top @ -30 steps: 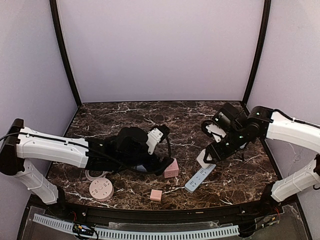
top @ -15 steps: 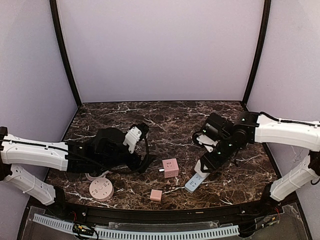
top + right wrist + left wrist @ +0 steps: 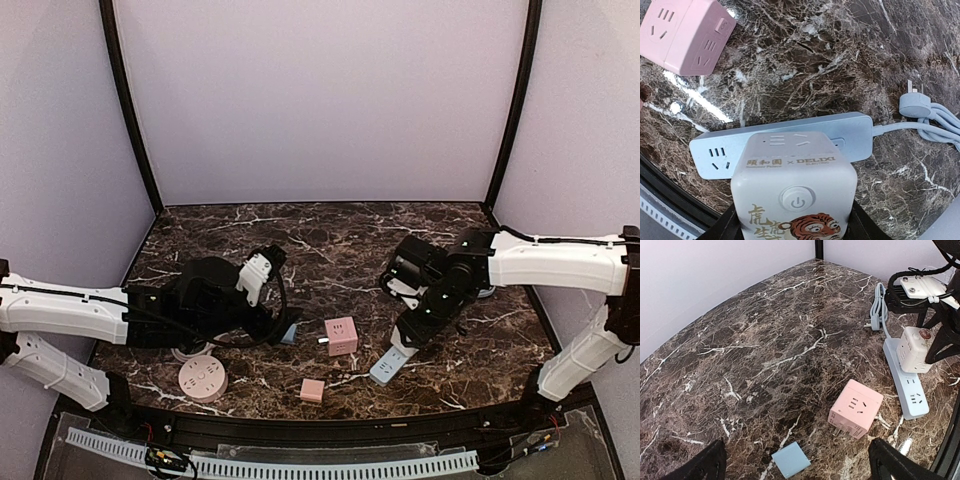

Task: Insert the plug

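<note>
right claw (image 3: 409, 334) clamped on white plug (image 3: 795, 185) over blue strip (image 3: 715, 150); left claw (image 3: 799, 467) spread apart above the worktop (image 3: 765, 340).

The left arm has drawn back toward its own side. A second ago the left gripper (image 3: 279, 322) hung nearer the pink cube socket (image 3: 341, 335); now it sits apart from it, jaws spread wide, and the cube stands uncovered. A small blue square (image 3: 289, 334) that the arm had hidden has come into sight just beside that gripper. Across the table, the right gripper (image 3: 414, 323) has swung inward and lower, carrying the white cube plug (image 3: 402, 338) closer over the blue power strip (image 3: 392, 364).
</note>
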Action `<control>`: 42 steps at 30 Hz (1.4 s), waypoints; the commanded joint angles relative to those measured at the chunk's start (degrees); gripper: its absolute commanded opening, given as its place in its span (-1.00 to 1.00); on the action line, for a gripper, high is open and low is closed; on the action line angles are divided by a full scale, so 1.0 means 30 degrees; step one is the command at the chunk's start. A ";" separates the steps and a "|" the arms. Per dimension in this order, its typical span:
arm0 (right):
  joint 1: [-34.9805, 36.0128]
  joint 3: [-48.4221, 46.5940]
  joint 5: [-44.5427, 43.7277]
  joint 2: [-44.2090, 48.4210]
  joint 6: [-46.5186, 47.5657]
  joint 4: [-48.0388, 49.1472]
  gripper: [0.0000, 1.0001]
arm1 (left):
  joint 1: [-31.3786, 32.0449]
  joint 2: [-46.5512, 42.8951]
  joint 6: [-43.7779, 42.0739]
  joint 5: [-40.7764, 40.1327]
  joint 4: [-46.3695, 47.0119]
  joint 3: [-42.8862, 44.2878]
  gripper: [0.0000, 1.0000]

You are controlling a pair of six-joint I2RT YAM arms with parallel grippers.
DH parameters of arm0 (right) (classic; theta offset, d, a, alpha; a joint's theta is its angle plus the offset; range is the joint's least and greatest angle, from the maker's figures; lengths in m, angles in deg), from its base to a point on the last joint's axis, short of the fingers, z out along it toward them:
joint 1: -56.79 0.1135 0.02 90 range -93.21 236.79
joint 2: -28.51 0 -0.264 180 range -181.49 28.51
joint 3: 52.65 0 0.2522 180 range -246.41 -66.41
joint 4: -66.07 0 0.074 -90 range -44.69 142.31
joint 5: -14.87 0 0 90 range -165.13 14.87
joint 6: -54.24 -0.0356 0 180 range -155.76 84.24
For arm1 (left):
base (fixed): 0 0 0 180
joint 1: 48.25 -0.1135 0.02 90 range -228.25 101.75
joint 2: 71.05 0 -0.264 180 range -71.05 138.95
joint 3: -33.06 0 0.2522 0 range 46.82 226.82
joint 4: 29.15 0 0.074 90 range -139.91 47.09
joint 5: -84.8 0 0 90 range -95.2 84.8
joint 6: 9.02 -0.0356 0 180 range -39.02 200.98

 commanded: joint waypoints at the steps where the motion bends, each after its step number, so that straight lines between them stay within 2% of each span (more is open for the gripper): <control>1: 0.0094 -0.0263 -0.1155 -0.0078 -0.0388 -0.0551 -1.00 | -0.0073 -0.0287 -0.0097 -0.0120 0.0275 -0.0308 0.97; 13: 0.0092 -0.0760 -0.1944 0.0074 -0.0808 -0.0790 -1.00 | -0.0080 -0.0316 -0.0064 -0.0027 0.0356 -0.0370 1.00; 42: 0.0084 0.0022 -0.1149 -0.0549 -0.0258 0.0262 -1.00 | -0.0064 -0.0311 -0.0059 0.0119 0.0394 -0.0436 0.99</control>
